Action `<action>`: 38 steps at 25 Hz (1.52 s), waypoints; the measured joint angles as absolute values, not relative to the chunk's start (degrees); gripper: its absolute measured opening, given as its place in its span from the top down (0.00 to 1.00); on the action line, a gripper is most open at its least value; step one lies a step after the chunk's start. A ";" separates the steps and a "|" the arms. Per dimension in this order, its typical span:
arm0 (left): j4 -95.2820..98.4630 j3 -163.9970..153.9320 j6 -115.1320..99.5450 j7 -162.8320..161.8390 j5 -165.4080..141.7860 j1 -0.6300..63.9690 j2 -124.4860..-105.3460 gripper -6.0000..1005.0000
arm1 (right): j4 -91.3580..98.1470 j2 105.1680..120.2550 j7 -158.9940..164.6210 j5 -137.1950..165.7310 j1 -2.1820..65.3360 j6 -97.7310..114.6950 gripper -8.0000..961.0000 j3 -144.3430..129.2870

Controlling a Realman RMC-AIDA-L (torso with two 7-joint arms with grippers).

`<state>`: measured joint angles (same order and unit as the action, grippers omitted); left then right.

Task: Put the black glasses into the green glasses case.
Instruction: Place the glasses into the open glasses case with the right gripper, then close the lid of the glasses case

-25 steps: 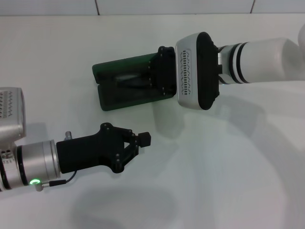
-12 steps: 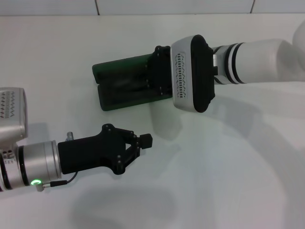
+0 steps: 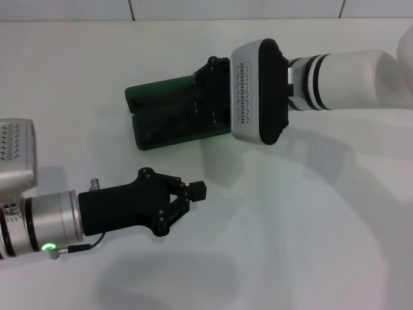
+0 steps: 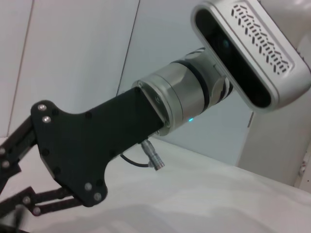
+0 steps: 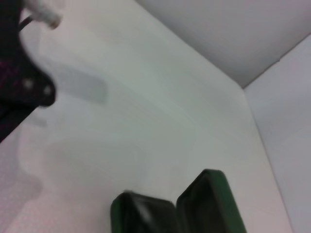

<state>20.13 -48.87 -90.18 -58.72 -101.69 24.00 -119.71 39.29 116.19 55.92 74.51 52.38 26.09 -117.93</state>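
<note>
The green glasses case (image 3: 155, 97) lies open on the white table at the far middle. It also shows in the right wrist view (image 5: 204, 204). My right gripper (image 3: 205, 108) reaches in from the right, and its black body covers the case's right half. The case's inside is dark, and I cannot make out the black glasses in it. My left gripper (image 3: 195, 190) is shut and empty. It hovers over the table nearer to me than the case, pointing right.
The white table (image 3: 290, 226) runs to a pale wall at the far edge. The left arm's black gripper body also shows at the edge of the right wrist view (image 5: 19, 87).
My right gripper has moved a little to the left, farther over the open case. A pale lens-like shape seen in the case before no longer shows. The left arm has not moved.
</note>
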 joint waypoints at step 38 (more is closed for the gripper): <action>23.36 -48.10 -71.47 -72.24 -99.49 29.07 -117.95 1.00 | 23.32 114.72 49.48 72.83 19.71 79.83 0.43 -69.77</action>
<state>23.36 -48.10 -71.47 -72.24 -99.49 29.07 -117.95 23.32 114.72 49.48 72.83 19.71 79.83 -69.77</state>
